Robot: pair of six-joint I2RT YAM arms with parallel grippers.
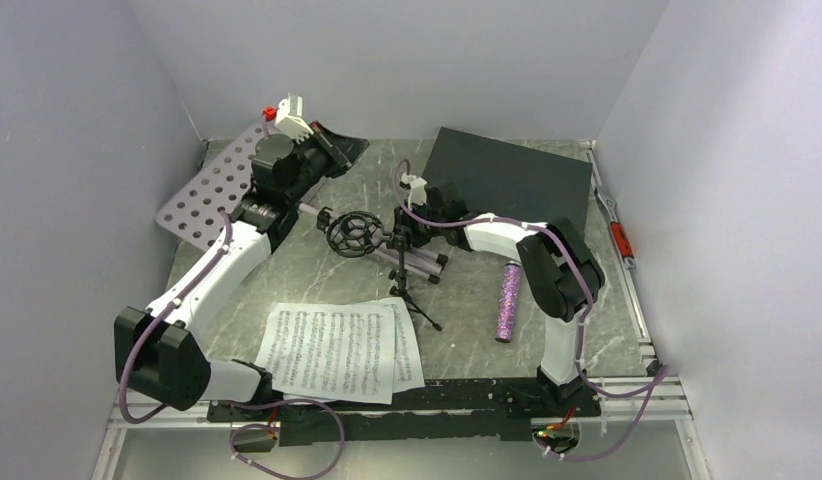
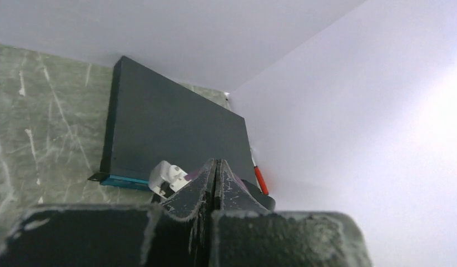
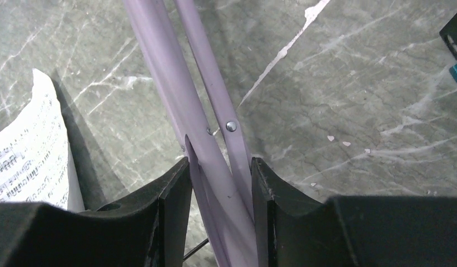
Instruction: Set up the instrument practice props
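Observation:
The pale lilac music stand lies on its side. Its perforated panel (image 1: 200, 196) leans at the back left and its pole runs right toward the folded legs (image 3: 215, 117). My right gripper (image 3: 219, 169) is shut on those lilac legs, also seen from above (image 1: 414, 230). My left gripper (image 2: 217, 168) is shut with nothing in it, raised above the panel's far end (image 1: 330, 147). The small black tripod with ring mount (image 1: 353, 232) stands beside the pole. Two sheet-music pages (image 1: 335, 351) lie at the front, one edge showing in the right wrist view (image 3: 31, 156). The glittery purple microphone (image 1: 508, 301) lies to the right.
A flat dark box (image 1: 512, 178) (image 2: 170, 130) lies at the back right. A red-handled tool (image 1: 619, 241) rests along the right rail. White walls close in the table on three sides.

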